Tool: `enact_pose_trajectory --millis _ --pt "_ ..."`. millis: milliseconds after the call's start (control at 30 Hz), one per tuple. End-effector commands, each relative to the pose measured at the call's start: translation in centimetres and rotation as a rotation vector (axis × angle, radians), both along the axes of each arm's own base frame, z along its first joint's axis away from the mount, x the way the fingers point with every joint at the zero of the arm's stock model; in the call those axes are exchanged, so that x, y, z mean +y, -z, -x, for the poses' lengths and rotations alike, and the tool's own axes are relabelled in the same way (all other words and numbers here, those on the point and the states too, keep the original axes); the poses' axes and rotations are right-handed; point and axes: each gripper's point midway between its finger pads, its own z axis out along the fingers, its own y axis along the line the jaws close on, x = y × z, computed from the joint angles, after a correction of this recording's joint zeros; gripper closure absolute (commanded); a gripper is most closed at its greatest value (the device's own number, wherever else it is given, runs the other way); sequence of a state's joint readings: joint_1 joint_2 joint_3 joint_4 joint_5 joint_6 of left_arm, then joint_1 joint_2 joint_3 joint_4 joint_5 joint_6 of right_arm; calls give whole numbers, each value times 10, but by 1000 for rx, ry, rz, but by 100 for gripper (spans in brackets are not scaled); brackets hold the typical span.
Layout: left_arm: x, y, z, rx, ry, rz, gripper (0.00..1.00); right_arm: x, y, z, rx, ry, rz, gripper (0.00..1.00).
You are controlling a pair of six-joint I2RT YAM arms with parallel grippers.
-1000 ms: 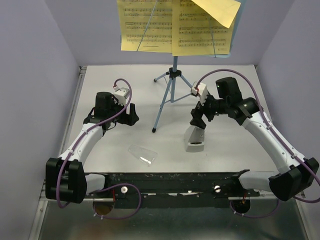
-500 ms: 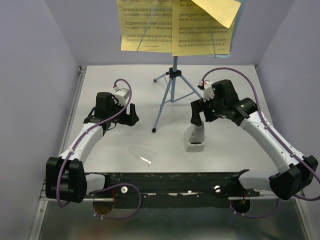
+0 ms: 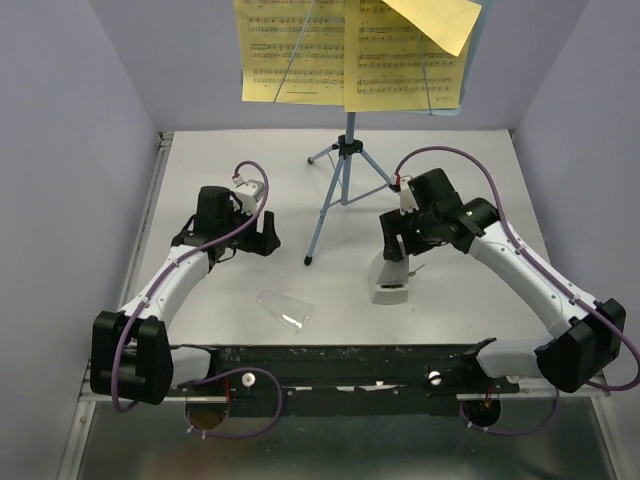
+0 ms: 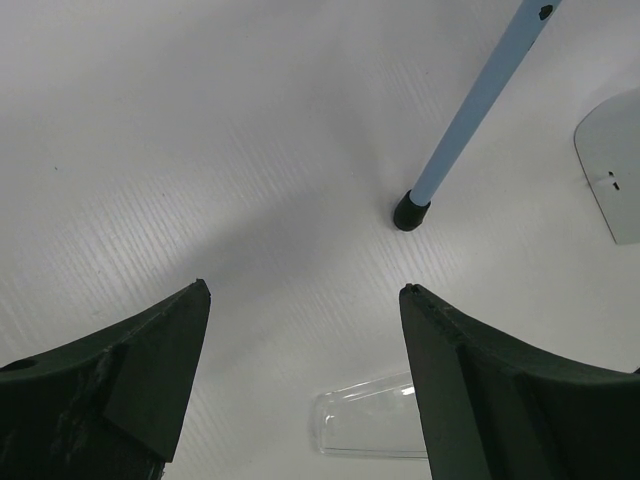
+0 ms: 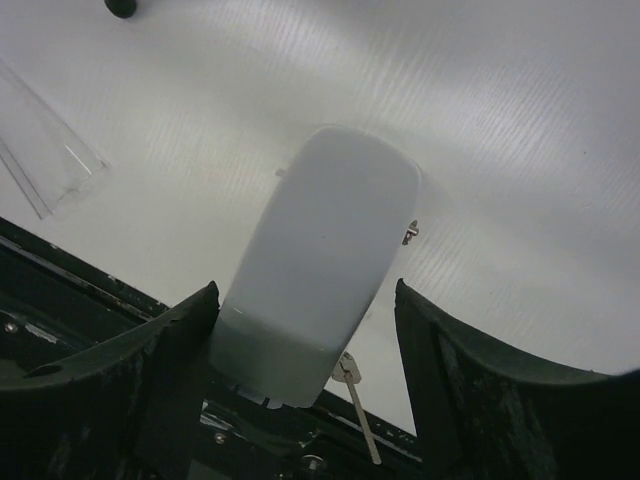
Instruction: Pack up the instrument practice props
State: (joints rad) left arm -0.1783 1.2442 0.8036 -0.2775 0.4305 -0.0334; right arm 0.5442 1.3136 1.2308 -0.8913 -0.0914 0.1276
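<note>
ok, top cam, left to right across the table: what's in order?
Left arm's jaws → music stand's front foot → white piece. Left out: the clear plastic piece, overlapping the jaws and foot, and the right arm's jaws, over the white piece.

White table (image 3: pixel 200 160); lavender walls (image 3: pixel 60 150); black, perhaps metal, front rail (image 3: pixel 340 358).

The left arm (image 3: pixel 172 280) and right arm (image 3: pixel 522 268) have white link shells between bulky black joint housings. Purple cables (image 3: pixel 452 152) loop along both. The end effector fingers (image 4: pixel 140 380) are matte black.
</note>
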Motion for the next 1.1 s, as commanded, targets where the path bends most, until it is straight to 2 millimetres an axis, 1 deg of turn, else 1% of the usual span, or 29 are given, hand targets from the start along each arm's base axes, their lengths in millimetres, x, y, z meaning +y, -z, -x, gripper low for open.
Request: enact_pose_trajectory --millis 0,100,233,300,333,433,500,567,633,700,767,833,867,900,933,967,1000,1033,1067 --pt "-3 2 -2 -12 27 -2 14 -8 7 11 23 2 33 26" --pt "-4 -2 -3 -30 35 1 14 -3 7 12 22 -56 23 31" --pt "-2 -5 -3 -57 28 -4 14 2 13 12 13 -139 25 41" --pt "-2 -7 -2 -84 53 -17 14 8 14 9 -29 -237 27 48" --pt "-3 -9 -1 -94 64 -14 14 10 14 6 -52 -272 32 49" --pt "-8 -17 4 -136 118 -7 14 27 14 5 -85 -434 -9 51" --pt "-12 -23 8 -166 168 1 14 40 14 8 -103 -566 -48 53" --pt "-19 -31 12 -197 230 19 14 49 15 8 -115 -656 -70 54" --pt "-28 -45 16 -237 305 49 14 58 14 8 -137 -752 -91 55" --pt "-38 -57 20 -284 381 71 14 66 9 7 -187 -849 -115 56" --pt "-47 -66 26 -325 476 79 14 75 0 6 -221 -912 -153 60" --pt "-57 -74 31 -361 550 73 14 82 -4 5 -241 -948 -173 59" --pt "-61 -77 34 -377 579 73 14 83 -5 6 -246 -962 -178 54" --pt "-66 -81 36 -395 607 73 14 84 -5 7 -255 -976 -179 44" --pt "-72 -85 39 -415 644 79 14 82 -6 7 -265 -979 -176 28" --pt "-78 -89 42 -434 677 80 14 81 -8 7 -273 -978 -167 15" --pt "-86 -90 45 -445 715 84 14 77 -10 6 -285 -964 -150 6" --pt "-93 -95 48 -467 759 87 14 72 -12 5 -295 -941 -125 0" --pt "-101 -97 51 -480 805 92 14 66 -18 5 -314 -909 -106 0"
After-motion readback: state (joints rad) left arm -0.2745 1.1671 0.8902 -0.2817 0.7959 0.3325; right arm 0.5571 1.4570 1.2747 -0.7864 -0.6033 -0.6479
